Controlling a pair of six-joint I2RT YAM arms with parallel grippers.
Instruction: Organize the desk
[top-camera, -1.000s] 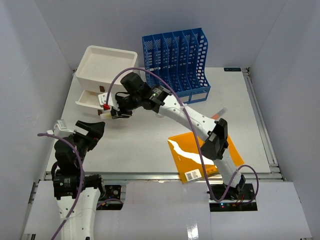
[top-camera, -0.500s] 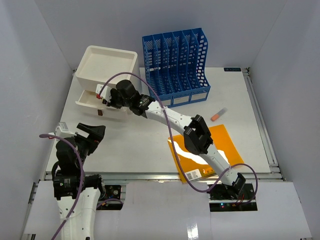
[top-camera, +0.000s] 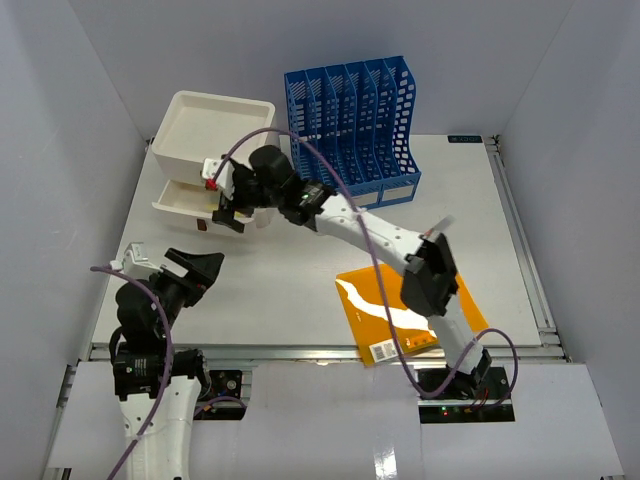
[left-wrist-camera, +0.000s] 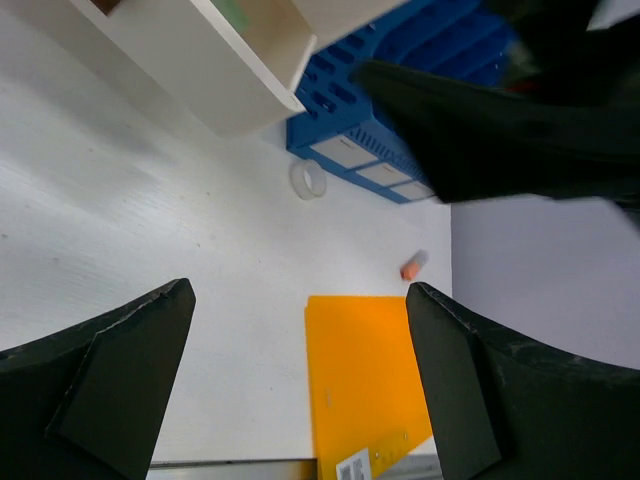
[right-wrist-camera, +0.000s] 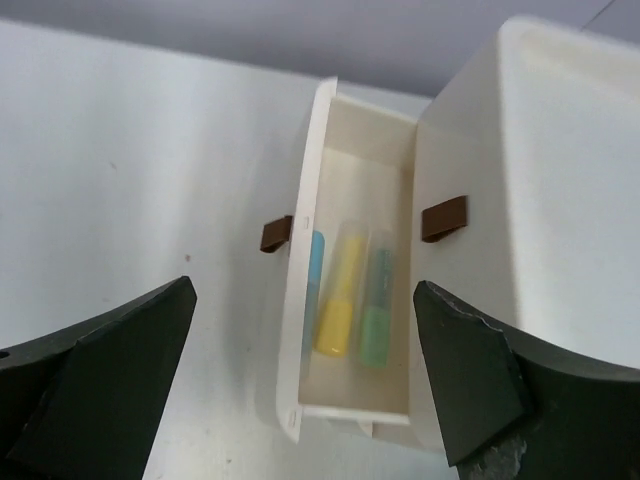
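The large flat white desk (top-camera: 300, 280) with metal rail edges fills the floor of the white-walled booth, with both arm bases bolted along its near edge. At its far left corner stands the white plastic drawer unit (top-camera: 215, 125), with an open tray on top. Its lower drawer (right-wrist-camera: 350, 300) is pulled out toward the near side, and three markers lie side by side in it: a pale blue one (right-wrist-camera: 314, 262), a yellow one (right-wrist-camera: 338, 300) and a green one (right-wrist-camera: 376, 305). Small brown tab handles (right-wrist-camera: 277, 233) show on the drawer fronts. The right gripper (top-camera: 222, 195) hangs directly above that open drawer, its black fingers spread wide with nothing between them. The left gripper (top-camera: 190, 268) sits on the near side of the drawer unit, over bare desk. Its fingers are also spread wide and carry nothing. Just to the right of the drawer unit stands a blue plastic slotted file rack (top-camera: 350, 120). A small clear tape ring (left-wrist-camera: 308, 180) lies flat on the desk between the drawer unit and that rack's base. Well to the right of the drawer unit, beyond the rack, lies a short orange-capped marker (left-wrist-camera: 413, 265). Nearer than it, far to the near right of the drawer unit, a flat orange folder (top-camera: 365, 325) with a barcode label rests partly under the right arm.
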